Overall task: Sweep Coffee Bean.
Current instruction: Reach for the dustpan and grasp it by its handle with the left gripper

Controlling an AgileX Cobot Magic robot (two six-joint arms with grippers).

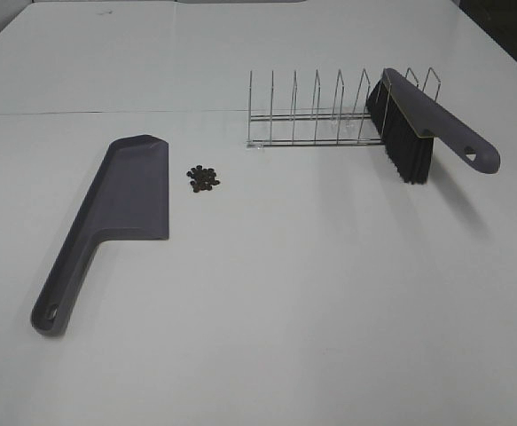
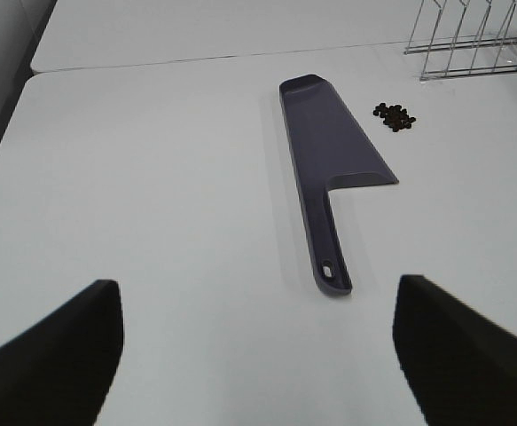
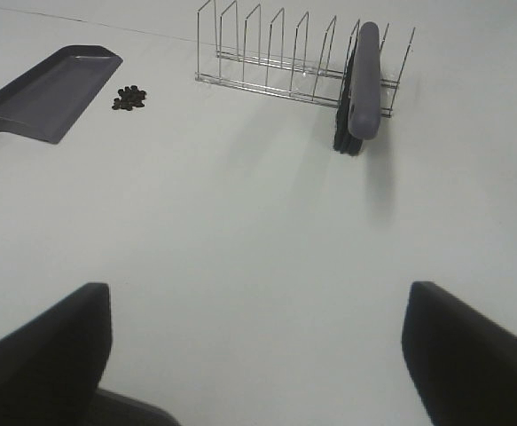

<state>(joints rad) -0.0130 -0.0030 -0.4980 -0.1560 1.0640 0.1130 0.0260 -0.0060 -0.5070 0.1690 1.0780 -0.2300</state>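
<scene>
- The left gripper (image 2: 258,355) hovers nearest, over bare desk (image 1: 285,319), its fingers spread wide with nothing between them
- The right gripper (image 3: 258,355) hangs the same way on the other side, wide open and empty
- Just ahead of the left gripper lies the grey dustpan (image 2: 329,151), flat on the desk, its handle pointing back toward the gripper and its blade further off
- The step in hand looks like the reach for the tools, with nothing grasped yet
- The left gripper would do well to close across the narrow handle near its middle and keep the blade flat on the desk
- The coffee bean (image 1: 203,178) pile sits in one tight cluster just beside the blade's right side, apart from it
- The dustpan should be moved gently, since a nudge from the blade could scatter such small beans
- Furthest off stands the wire rack (image 1: 311,115), with the brush (image 1: 418,124) leaning at its right end, bristles down and handle sticking out to the right
- The right gripper should take that free handle and lift it clear of the wires before swinging across to the pile
</scene>
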